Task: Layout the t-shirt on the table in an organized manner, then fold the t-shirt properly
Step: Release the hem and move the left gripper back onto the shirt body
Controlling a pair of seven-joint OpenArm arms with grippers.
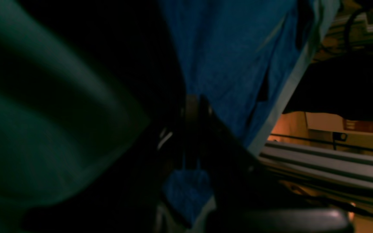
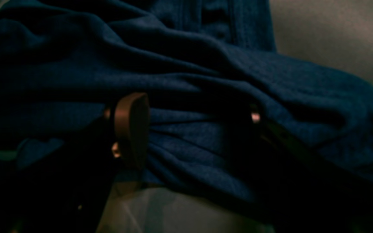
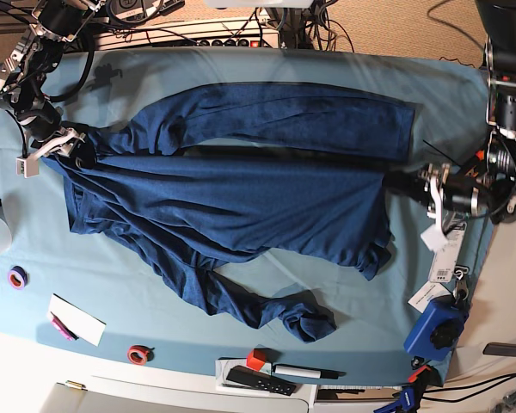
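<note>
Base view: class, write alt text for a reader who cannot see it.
A navy t-shirt lies spread and wrinkled across the teal table. The left gripper pinches its hem; the right gripper, open, is at its opposite end.

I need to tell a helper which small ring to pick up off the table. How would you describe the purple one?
Start at the table draped in teal cloth, and go to the side where the t-shirt has its collar end. Below the shirt, near the table's edge, lies the purple ring. The red ring sits farther along the front edge, beyond a white card.
</note>
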